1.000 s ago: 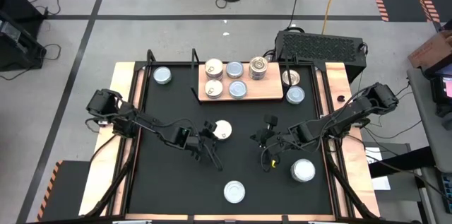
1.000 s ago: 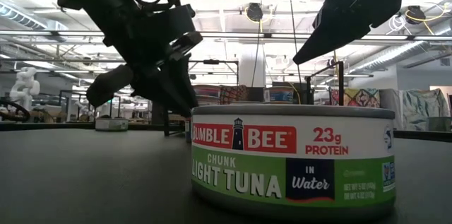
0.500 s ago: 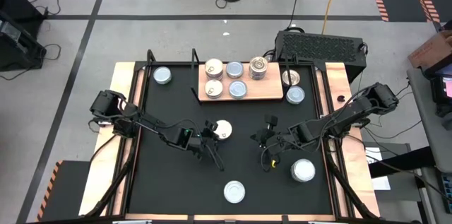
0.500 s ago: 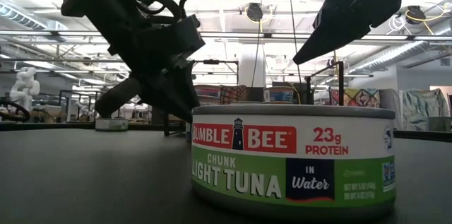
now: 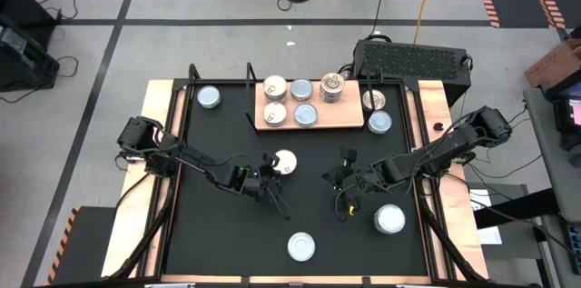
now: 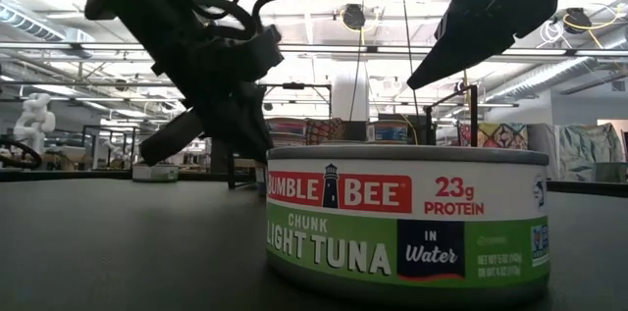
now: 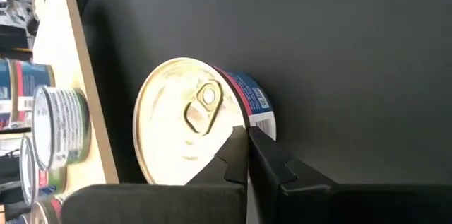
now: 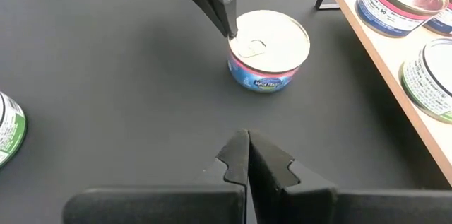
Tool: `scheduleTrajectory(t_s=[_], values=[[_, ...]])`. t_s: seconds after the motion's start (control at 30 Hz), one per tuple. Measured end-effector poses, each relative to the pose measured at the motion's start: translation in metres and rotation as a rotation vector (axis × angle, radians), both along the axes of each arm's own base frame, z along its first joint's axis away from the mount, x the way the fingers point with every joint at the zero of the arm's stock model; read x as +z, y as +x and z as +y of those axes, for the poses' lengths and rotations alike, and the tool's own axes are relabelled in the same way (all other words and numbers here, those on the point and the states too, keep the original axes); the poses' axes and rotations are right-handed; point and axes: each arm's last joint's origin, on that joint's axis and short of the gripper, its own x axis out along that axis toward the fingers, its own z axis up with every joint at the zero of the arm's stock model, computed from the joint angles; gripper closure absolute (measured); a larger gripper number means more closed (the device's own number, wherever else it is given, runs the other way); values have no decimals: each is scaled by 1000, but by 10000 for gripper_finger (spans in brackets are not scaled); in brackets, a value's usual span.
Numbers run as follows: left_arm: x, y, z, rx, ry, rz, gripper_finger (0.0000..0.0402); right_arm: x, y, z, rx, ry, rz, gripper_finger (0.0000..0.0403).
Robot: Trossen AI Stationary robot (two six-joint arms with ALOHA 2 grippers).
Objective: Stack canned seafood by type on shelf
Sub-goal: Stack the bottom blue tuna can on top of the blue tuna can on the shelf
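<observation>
Left tool: clenched, tips touching the near rim of a cream-topped tin on the bench, short of the shelf. Right tool: clenched, empty. Foreground tin: "BUMBLE BEE CHUNK LIGHT TUNA IN Water, 23g PROTEIN".

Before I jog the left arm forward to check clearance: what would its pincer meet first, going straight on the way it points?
The left pincer, shut, is already at the rim of the cream-topped round metal tin with a pull tab. It would push that tin first; beyond it lies the light-brown wooden shelf board.
</observation>
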Motion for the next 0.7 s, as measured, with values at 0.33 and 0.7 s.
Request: scheduleTrajectory(t_s=[0.33, 0.7], values=[[43, 17, -10, -1, 5, -60, 401, 0, 0, 0, 1, -2, 4, 403], [72, 26, 35, 146, 46, 9, 401, -1, -1, 0, 0, -4, 10, 403]])
